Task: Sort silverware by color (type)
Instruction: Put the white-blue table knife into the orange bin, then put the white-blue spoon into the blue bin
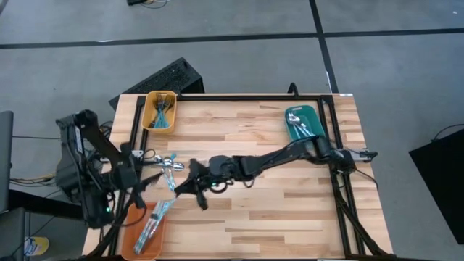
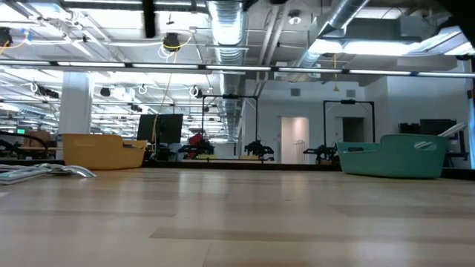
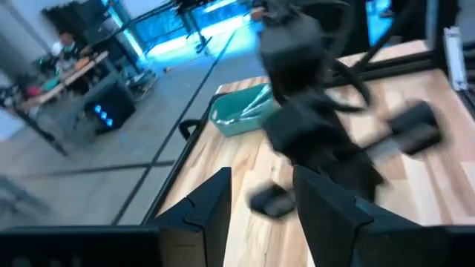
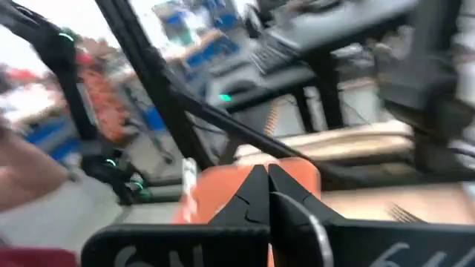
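A: What's on my light wooden slat table (image 1: 290, 210) besides the job stuff?

B: Yellow rectangular tray (image 1: 160, 110) back-left, teal rectangular tray (image 1: 302, 122) back-right, orange rectangular tray (image 1: 143, 233) front-left, black keyboard (image 1: 156, 80) beyond the edge.

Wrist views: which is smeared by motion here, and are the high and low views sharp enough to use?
Both wrist views are motion-blurred: the right wrist view worst, the orange tray barely readable; the left wrist view smears the right arm but shows the teal tray. The high view is sharp; the low view is steady, with bright ceiling glare.
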Motion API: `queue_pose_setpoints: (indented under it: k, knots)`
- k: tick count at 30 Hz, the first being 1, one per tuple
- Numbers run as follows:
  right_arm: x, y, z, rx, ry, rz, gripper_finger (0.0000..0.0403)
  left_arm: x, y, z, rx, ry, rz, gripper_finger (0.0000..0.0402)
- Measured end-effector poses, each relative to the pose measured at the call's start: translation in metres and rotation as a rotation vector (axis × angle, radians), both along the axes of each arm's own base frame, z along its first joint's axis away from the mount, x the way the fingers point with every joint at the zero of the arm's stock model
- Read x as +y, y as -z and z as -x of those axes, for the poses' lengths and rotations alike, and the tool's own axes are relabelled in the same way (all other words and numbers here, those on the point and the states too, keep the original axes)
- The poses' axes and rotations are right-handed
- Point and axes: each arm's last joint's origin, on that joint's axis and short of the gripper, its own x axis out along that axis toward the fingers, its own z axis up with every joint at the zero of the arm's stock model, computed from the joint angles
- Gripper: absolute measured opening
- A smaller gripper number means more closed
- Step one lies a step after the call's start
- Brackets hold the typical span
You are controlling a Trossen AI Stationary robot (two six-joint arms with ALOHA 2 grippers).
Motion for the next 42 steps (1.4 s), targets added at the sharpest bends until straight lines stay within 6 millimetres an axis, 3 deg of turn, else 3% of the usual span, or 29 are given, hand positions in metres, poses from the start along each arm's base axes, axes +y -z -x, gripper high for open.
queue_pose_setpoints:
  k: [6, 9, 15, 19, 26, 29, 34, 38, 42]
  knots:
    - [0.015, 0.025, -0.043, -0.012, -0.089, -0.017, 0.0007, 0.024, 0.005, -0.001, 0.048, -0.074, 0.096, 0.0128]
    - [0.019, 0.023, -0.054, -0.002, -0.12, -0.016, 0.0008, 0.034, 0.014, -0.003, 0.109, -0.114, 0.114, 0.0124]
    - [0.016, 0.05, -0.071, 0.052, -0.129, -0.01, 0.0022, 0.047, 0.036, -0.007, 0.15, -0.194, 0.067, 0.012]
    - [0.006, 0.055, -0.074, 0.077, -0.117, -0.033, 0.0079, 0.052, 0.051, -0.011, 0.167, -0.25, 0.041, 0.012]
    - [-0.007, 0.069, -0.078, 0.134, -0.09, -0.059, 0.0233, 0.061, 0.075, -0.016, 0.194, -0.368, 0.086, 0.012]
    - [-0.011, 0.054, -0.076, 0.106, -0.083, -0.061, 0.0266, 0.064, 0.082, -0.018, 0.25, -0.398, 0.11, 0.012]
    - [-0.011, 0.021, -0.061, 0.188, -0.033, 0.049, 0.0266, 0.065, 0.095, -0.02, 0.302, -0.415, 0.146, 0.012]
    - [-0.005, -0.001, -0.034, 0.325, 0.052, 0.222, 0.0247, 0.062, 0.114, -0.022, 0.323, -0.408, 0.186, 0.012]
    - [0.0, -0.015, 0.0, 0.407, 0.111, 0.308, 0.0225, 0.06, 0.146, -0.027, 0.397, -0.378, 0.236, 0.012]
